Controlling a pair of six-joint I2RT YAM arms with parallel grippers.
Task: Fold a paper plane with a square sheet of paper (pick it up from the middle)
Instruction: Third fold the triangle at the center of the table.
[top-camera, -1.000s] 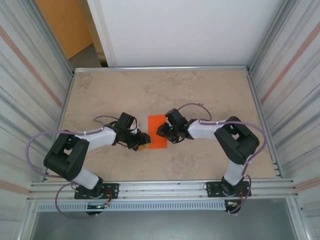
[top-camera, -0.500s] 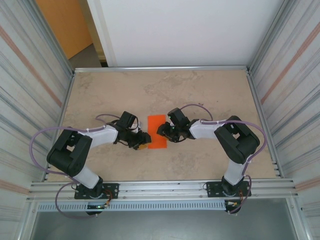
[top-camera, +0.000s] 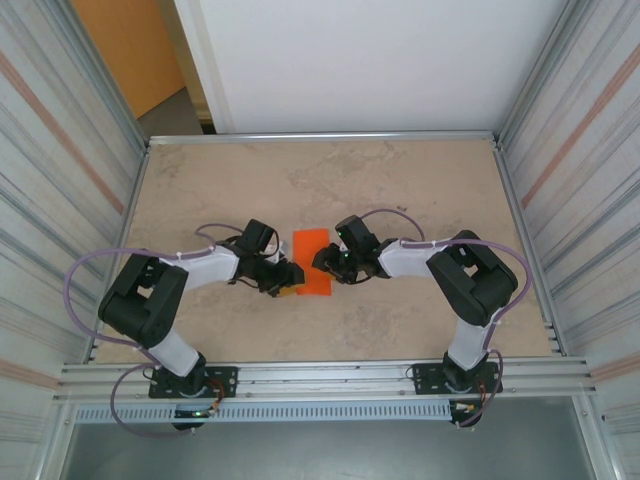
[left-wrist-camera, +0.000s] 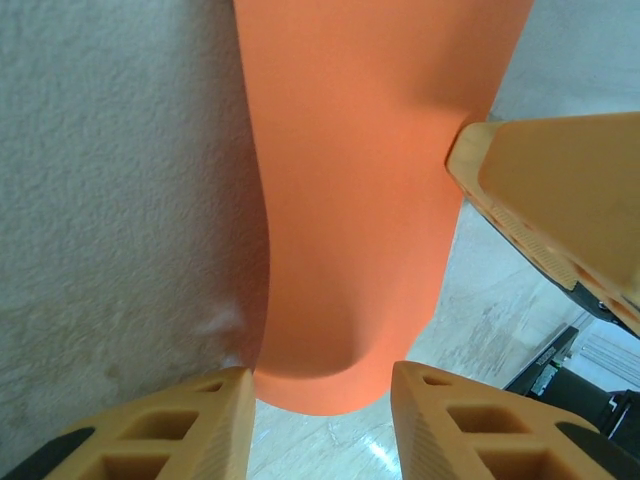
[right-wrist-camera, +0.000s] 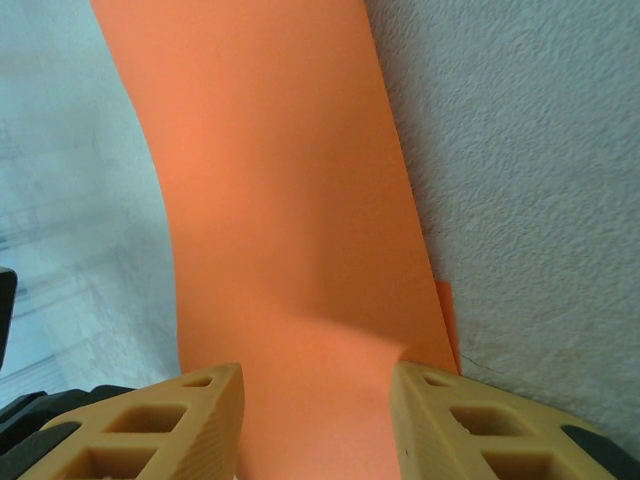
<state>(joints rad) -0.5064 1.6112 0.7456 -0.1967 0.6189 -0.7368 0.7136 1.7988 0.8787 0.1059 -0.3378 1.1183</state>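
square sheet of paper (top-camera: 311, 262): 1 | robot arms: 2 (left arm (top-camera: 200, 268), right arm (top-camera: 415, 258)) | grippers: 2 (left gripper (top-camera: 290, 284), right gripper (top-camera: 321, 264)) | yellow fingers (left-wrist-camera: 150, 430): 2 per gripper, 4 total | table (top-camera: 420, 180): 1 | orange-brown wall panel (top-camera: 125, 50): 1 | white panel (top-camera: 370, 60): 1 | corrugated side walls (top-camera: 50, 150): 2
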